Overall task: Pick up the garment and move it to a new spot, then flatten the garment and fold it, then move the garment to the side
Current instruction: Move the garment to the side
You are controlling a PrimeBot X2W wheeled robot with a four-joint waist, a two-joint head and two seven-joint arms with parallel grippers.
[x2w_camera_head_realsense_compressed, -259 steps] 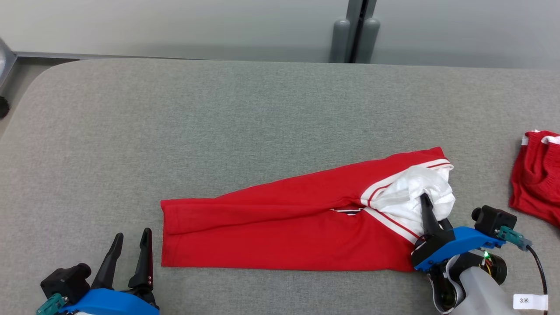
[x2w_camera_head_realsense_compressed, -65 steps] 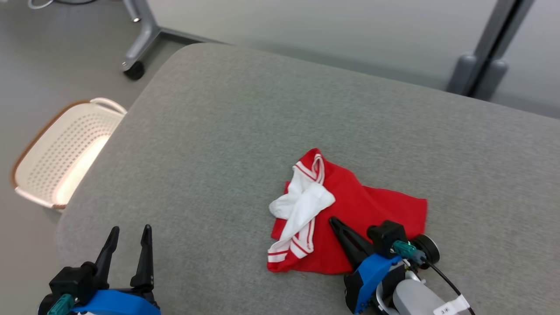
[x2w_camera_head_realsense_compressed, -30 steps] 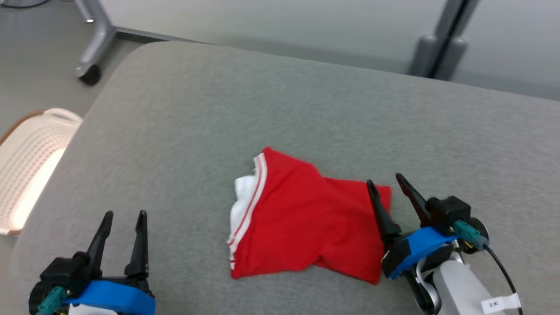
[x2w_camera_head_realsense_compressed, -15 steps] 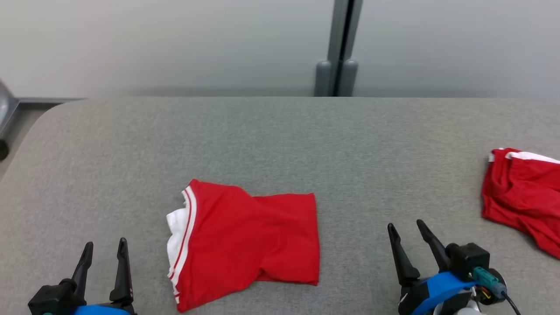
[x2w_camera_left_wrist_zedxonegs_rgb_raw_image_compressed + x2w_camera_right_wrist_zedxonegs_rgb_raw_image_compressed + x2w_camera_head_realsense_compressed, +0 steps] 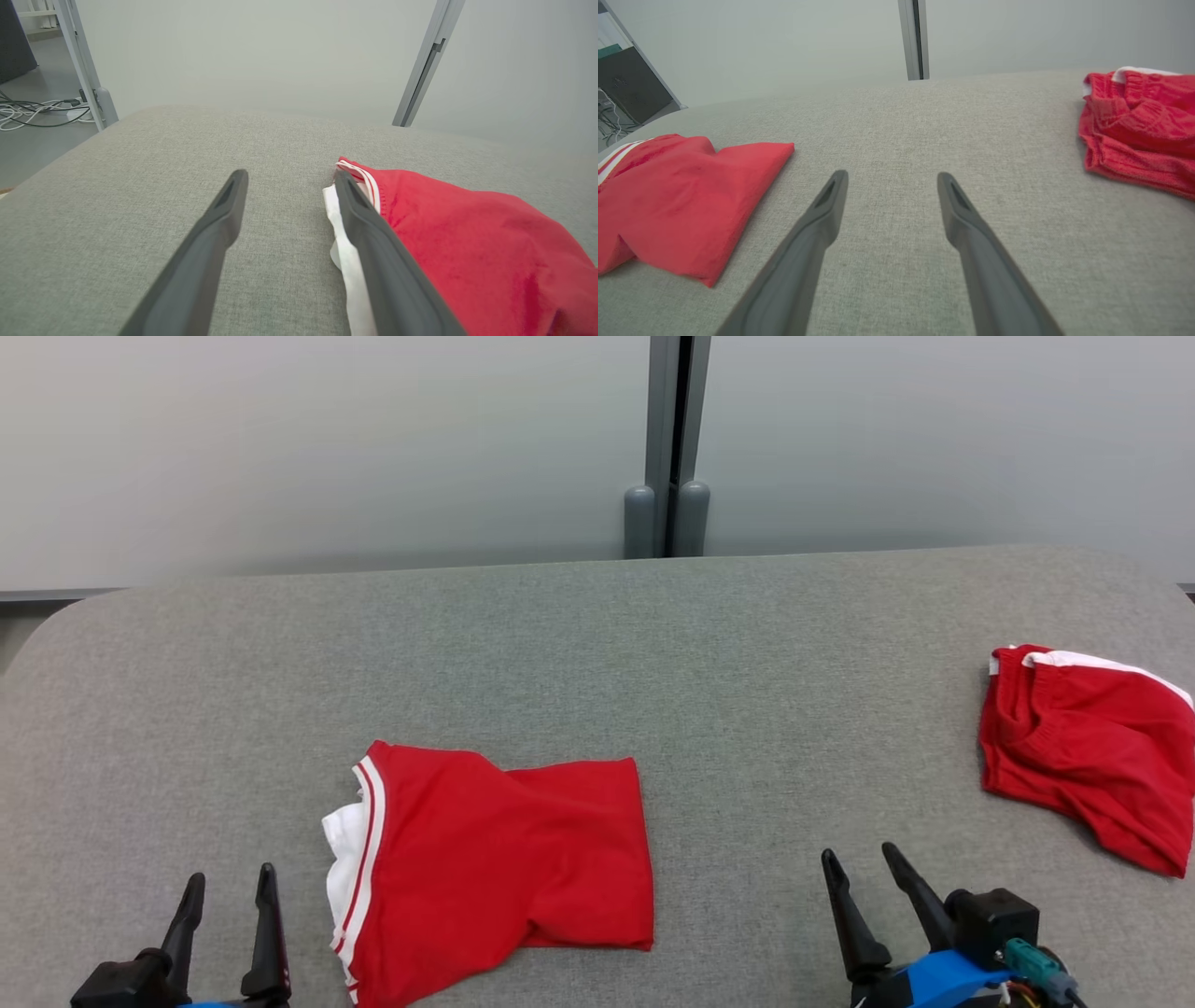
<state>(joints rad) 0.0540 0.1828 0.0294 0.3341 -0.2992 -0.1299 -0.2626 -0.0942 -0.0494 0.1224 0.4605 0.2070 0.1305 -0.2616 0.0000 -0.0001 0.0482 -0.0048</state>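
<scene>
Garment: the folded red garment (image 5: 504,868), soft cloth in a squarish bundle with a white-striped waistband (image 5: 362,859), lies flat on the grey fabric tabletop (image 5: 597,653). It sits near the front edge, left of the middle, and is free of both claws.
Fold state: it looks doubled over on itself, with a rumple along the near side. I judge the handling not done and the bundle not yet in its set-aside spot.
Heading: the waistband and the white lining (image 5: 338,845) face the robot's left, and the closed folded edge faces its right.
Long axis: it runs left to right, roughly parallel to the tabletop's front edge. The bundle is only a little longer than it is deep.
Left claw (image 5: 231,875): fingers spread and empty, low at the front edge, just beside the waistband end and gripping nothing.
Right claw (image 5: 857,852): fingers spread and empty, over bare tabletop, apart from the bundle.
Why so: the right claw, empty and still moving, suggests the cloth is meant to be handled again.
Other cloth: a crumpled red knit garment with white trim (image 5: 1083,747) lies well apart at the far right, probably kept clear so the two pieces do not mix.
Backdrop: a grey post (image 5: 666,448) stands between pale wall panels behind the tabletop.
</scene>
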